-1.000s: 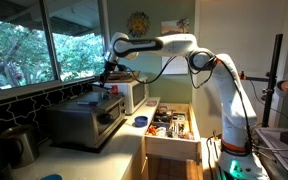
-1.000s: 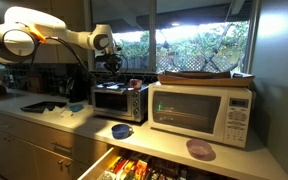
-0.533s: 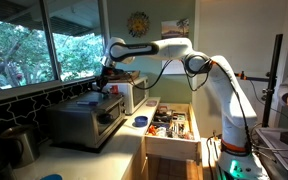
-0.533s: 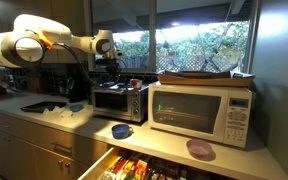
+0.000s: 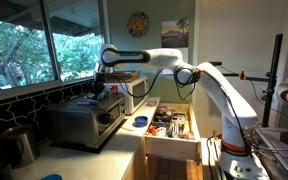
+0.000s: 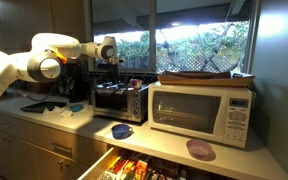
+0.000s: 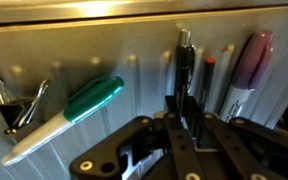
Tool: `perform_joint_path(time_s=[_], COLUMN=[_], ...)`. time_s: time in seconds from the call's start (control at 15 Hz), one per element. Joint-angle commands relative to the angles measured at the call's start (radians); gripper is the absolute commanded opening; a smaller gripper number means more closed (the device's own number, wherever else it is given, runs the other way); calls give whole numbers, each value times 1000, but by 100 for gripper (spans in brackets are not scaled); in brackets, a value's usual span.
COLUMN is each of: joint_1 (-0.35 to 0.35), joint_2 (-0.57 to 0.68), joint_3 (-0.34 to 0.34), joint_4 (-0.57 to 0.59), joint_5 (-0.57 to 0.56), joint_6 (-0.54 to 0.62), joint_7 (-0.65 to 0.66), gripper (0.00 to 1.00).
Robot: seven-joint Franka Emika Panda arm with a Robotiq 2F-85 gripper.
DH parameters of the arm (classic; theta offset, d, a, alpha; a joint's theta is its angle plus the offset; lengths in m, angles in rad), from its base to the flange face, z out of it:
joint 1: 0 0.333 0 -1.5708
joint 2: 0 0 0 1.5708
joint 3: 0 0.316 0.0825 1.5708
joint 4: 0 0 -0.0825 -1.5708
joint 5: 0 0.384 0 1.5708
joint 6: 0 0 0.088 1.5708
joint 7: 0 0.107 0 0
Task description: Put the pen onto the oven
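The silver toaster oven shows in both exterior views [image 5: 88,122] [image 6: 118,101]. My gripper [image 5: 102,88] [image 6: 106,72] hangs just over its top. In the wrist view the gripper [image 7: 187,112] is shut on a slim black pen [image 7: 184,62], which points away from the jaws and lies at or just above the ribbed metal oven top [image 7: 124,50]. I cannot tell whether the pen touches the metal.
On the oven top lie a green-capped white marker [image 7: 72,114], a black binder clip [image 7: 14,100], a black pen with a red end [image 7: 210,80] and a purple marker [image 7: 246,62]. A white microwave [image 6: 204,110] stands beside the oven. A blue bowl [image 6: 122,131] sits above an open drawer [image 5: 170,126].
The arm has stretched further toward the window and down, bringing the gripper with the pen from above the oven's near side to low over its top.
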Motion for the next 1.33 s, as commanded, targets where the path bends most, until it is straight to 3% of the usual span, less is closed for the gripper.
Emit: perform_joint_path(time_s=[0.0,0.8,0.93,1.27], joint_1=[9,28,33,31], joint_2=[85,173,175,161], joint_3=[10,-14,-26,-14], joint_4=[176,304,312,321], joint_5=[-15,-30,-51,-44], joint_6=[-114,-100,-102,-100], joint_7=[25,24,32,32], gripper=[4,4,40,76])
